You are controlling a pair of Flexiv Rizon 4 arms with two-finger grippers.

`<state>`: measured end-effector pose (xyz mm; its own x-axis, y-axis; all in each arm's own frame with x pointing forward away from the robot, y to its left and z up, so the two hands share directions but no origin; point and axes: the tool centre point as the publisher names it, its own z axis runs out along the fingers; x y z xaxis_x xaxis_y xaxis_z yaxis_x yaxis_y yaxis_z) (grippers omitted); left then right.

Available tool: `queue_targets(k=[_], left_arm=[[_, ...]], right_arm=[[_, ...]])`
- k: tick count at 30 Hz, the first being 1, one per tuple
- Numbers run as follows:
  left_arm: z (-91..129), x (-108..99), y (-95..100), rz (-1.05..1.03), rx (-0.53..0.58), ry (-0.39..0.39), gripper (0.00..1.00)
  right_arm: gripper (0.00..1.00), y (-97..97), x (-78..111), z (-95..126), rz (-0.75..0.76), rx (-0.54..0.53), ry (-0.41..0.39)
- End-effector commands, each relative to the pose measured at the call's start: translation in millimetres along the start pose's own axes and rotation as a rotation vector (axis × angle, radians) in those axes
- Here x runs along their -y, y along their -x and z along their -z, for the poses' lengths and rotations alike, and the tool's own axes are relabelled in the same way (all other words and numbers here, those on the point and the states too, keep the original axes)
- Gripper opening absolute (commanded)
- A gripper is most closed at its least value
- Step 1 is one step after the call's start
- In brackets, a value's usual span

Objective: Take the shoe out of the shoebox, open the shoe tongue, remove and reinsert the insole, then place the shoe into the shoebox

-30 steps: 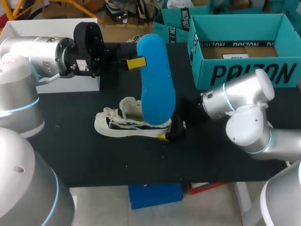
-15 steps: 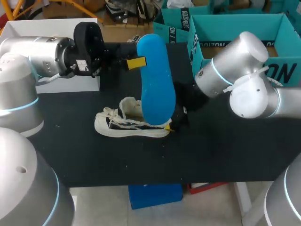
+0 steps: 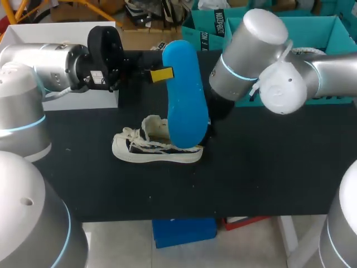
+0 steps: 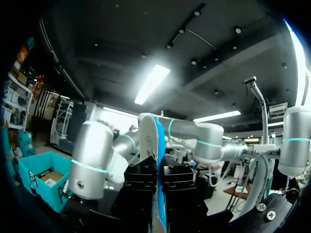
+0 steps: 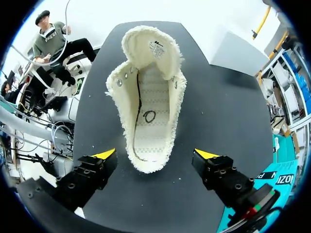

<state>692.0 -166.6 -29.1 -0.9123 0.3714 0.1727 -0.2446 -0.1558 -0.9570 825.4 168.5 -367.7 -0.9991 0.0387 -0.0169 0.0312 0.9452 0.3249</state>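
Observation:
A cream low shoe (image 3: 156, 146) stands on its sole on the black table (image 3: 262, 167). My left gripper (image 3: 160, 74) is shut on a blue insole (image 3: 187, 97), which it holds upright above the shoe. In the left wrist view the insole (image 4: 159, 160) stands edge-on between the black fingers (image 4: 142, 187). My right arm (image 3: 251, 53) comes in over the table, its gripper hidden behind the insole. From the right wrist, the shoe (image 5: 150, 97) shows its wide-open mouth and bare stitched floor. My right gripper (image 5: 155, 155) is open, its tips either side of the heel end, not touching.
The teal shoebox (image 3: 290, 84) stands open at the back right, with a second teal box (image 3: 203, 28) behind it. A white box (image 3: 61, 33) sits at the back left under my left arm. Bare black table lies in front of the shoe.
My right arm has swung up and leftwards, from low beside the shoe's heel to above it. The left arm, the insole and the shoe have stayed still.

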Motion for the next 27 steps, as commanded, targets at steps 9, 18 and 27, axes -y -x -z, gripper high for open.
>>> queue_targets(k=[9, 18, 27], left_arm=[[-1, -1, -0.3, -0.002, 0.002, -0.002, 0.0], [-1, -1, -0.3, -0.002, 0.002, -0.002, 0.0], [-1, -1, -0.3, -0.002, 0.002, -0.002, 0.0]], right_arm=[[1.0, 3.0, -16.9, 4, 0.021, -0.003, -0.252], [1.0, 4.3, -25.3, -1, 0.039, -0.016, -0.242], [1.0, 4.6, -27.6, -2, 0.046, -0.019, -0.241]])
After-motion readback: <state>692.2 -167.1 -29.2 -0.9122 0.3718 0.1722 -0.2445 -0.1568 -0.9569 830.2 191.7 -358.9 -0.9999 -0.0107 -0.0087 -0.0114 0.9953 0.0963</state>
